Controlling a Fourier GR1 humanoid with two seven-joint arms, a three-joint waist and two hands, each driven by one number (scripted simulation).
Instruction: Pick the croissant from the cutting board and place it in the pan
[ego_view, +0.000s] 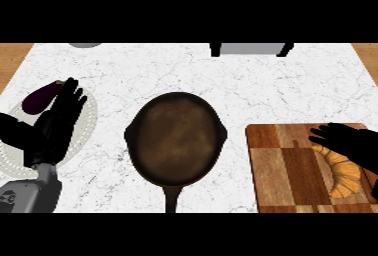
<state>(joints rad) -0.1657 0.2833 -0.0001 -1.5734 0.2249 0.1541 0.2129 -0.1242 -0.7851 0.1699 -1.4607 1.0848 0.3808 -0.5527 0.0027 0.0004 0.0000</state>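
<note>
The right robot hand (353, 145) covered the upper end of the croissant (345, 176), and whether its fingers touched the pastry could not be told. Its forearm ran out past the right edge. The cutting board (284, 170) was cut off at the bottom, as was the pan (176, 137) handle's tip. The left robot hand (63, 117) hid part of the white plate (16, 162) and part of the eggplant (40, 97). 2 objects at the counter's (221, 70) far edge were clipped, unidentifiable.
</note>
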